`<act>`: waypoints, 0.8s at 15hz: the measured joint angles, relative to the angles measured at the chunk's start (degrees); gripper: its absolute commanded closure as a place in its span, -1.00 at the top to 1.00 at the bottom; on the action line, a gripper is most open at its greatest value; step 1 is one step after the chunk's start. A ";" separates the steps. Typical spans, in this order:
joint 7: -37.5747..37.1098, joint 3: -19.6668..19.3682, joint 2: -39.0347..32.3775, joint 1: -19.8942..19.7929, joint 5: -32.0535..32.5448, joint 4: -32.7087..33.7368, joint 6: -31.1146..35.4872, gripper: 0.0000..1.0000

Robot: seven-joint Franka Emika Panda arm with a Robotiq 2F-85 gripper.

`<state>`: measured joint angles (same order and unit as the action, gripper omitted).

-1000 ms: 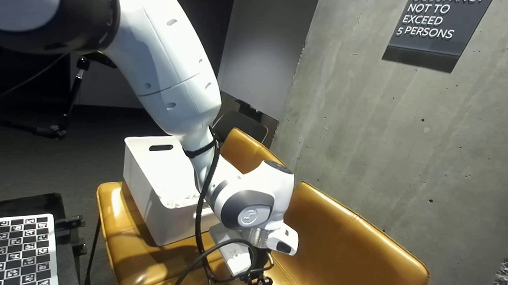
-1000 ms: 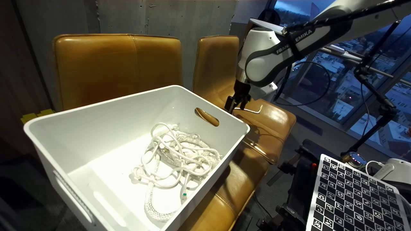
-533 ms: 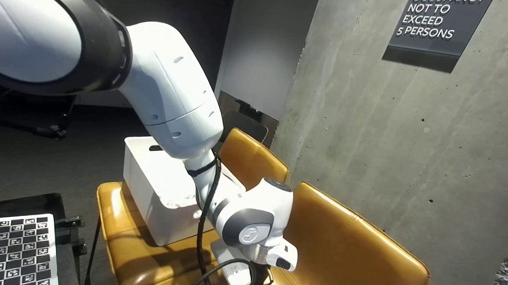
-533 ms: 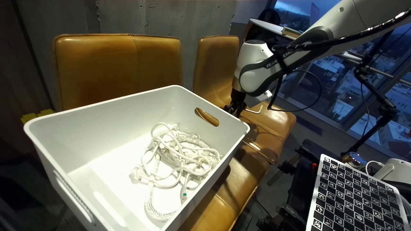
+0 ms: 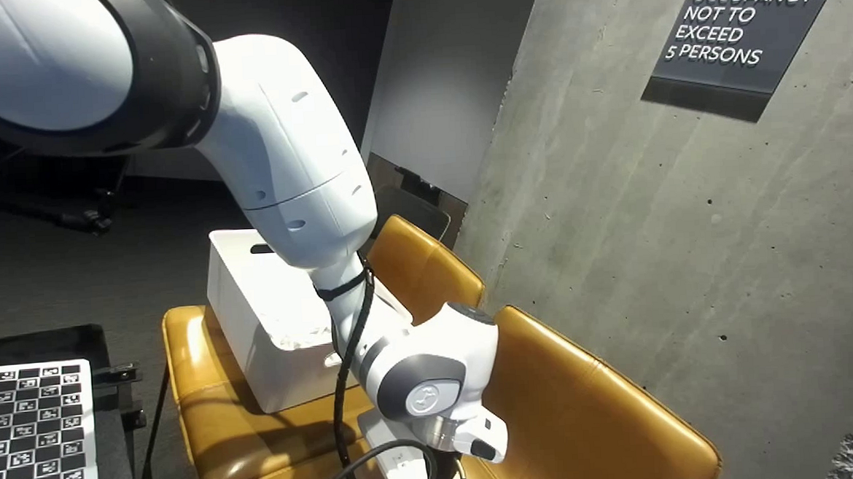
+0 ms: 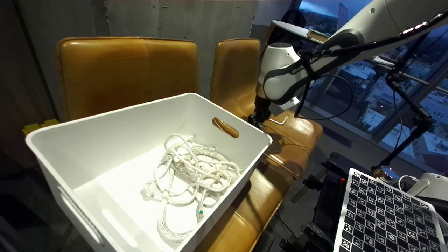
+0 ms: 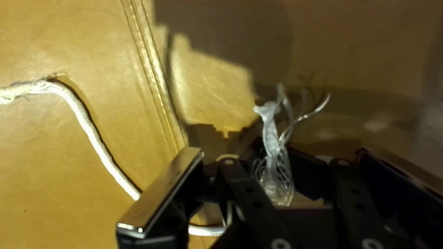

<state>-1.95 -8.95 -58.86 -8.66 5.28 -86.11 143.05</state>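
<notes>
Low over the tan leather seat, my gripper (image 7: 275, 155) is shut on a frayed bundle of translucent white strands (image 7: 273, 138), which stick out past its fingertips in the wrist view. A white cord (image 7: 86, 124) curves across the seat on the left and passes beneath the gripper; whether it joins the frayed bundle is hidden. In an exterior view the gripper (image 6: 258, 120) stands behind the rim of the white bin, with a short piece of cord (image 6: 278, 121) showing beside it. The bottom edge cuts off most of the gripper in an exterior view.
A white bin (image 6: 105, 122) stands on a chair, holding a tangle of white rope (image 6: 196, 168). Two tan chair backs (image 6: 129, 70) rise along the concrete wall (image 5: 652, 220). A checkered board (image 6: 388, 213) lies near the arm's side. A black cable (image 5: 343, 390) hangs off the wrist.
The arm has come down towards the seat, and the jaws have closed on the frayed strands. Over the last half second the gripper and visible cord have shifted slightly sideways.
</notes>
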 measured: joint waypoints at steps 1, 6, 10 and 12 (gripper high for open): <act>0.00 0.01 0.23 0.26 0.00 -0.22 0.02 -0.97; -0.13 0.03 5.93 3.97 0.16 -5.72 1.18 -0.97; -0.66 0.18 15.82 9.62 1.34 -14.27 3.81 -0.97; -1.52 0.39 20.87 12.56 2.89 -18.08 5.03 -0.97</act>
<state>-3.47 -8.55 -37.99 3.90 8.17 -104.19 148.08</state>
